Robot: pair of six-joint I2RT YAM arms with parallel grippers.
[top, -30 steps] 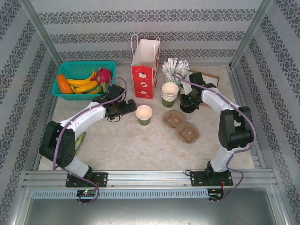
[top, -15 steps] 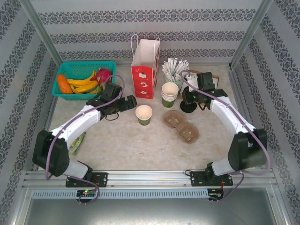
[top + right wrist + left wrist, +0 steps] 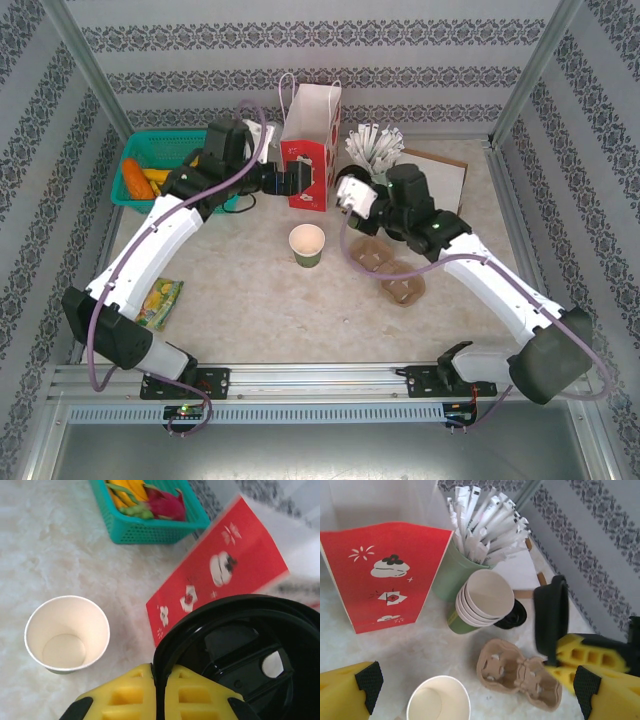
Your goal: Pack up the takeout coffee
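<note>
The takeout coffee's paper cup (image 3: 307, 243), green-sided with a cream rim, stands lidless and empty mid-table. It also appears as the cup (image 3: 67, 632) and the cup (image 3: 438, 702) in the two wrist views. My right gripper (image 3: 160, 680) is shut on the rim of a round black lid (image 3: 240, 655), held in the air to the right of the cup, above the cardboard carrier (image 3: 520, 672). The same lid (image 3: 551, 615) appears edge-on in the left wrist view. My left gripper (image 3: 476, 687) hangs open and empty, raised beside the gift bag (image 3: 308, 150).
The red-and-white gift bag stands upright at the back centre. A teal basket (image 3: 150, 165) of fruit sits at the back left. Stacked lidless cups (image 3: 482, 600), a green holder of wrapped straws (image 3: 480, 520) and another black lid (image 3: 517, 616) crowd the back right. A green packet (image 3: 160, 300) lies front left.
My right arm lifted the black lid off the back right of the table and swung it left toward the cup. My left arm rose and moved back to the gift bag, still open.
</note>
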